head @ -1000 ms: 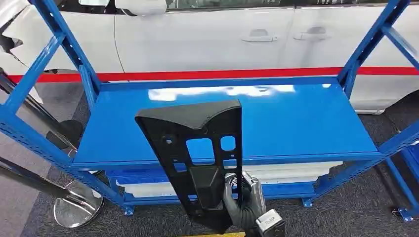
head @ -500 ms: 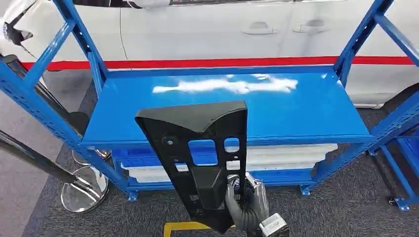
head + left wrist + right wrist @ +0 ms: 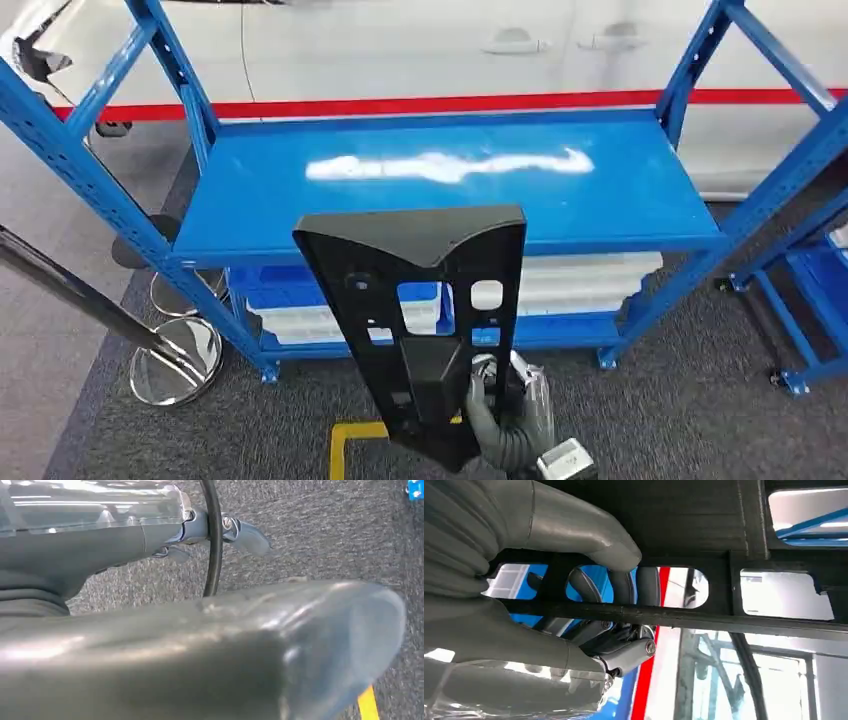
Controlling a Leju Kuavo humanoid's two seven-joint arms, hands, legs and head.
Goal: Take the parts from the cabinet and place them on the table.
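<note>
- Black plastic part (image 3: 420,300), upright in front of the blue rack (image 3: 450,190): our right hand (image 3: 500,420) curls its fingers (image 3: 624,587) through a cutout, gripping it.
- Left hand (image 3: 150,645): open and empty.
- White trays (image 3: 580,280) lie under the rack's shelf.

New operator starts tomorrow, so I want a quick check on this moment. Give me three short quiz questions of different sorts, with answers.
1. True or false: the black panel lies flat on the blue shelf.
2. Which hand holds the panel? A) left B) right
3. Fill in: behind the rack stands a white ____ with a red stripe.

Key: 1 false, the right hand holds it upright in front of the rack. 2 B. 3 car.
</note>
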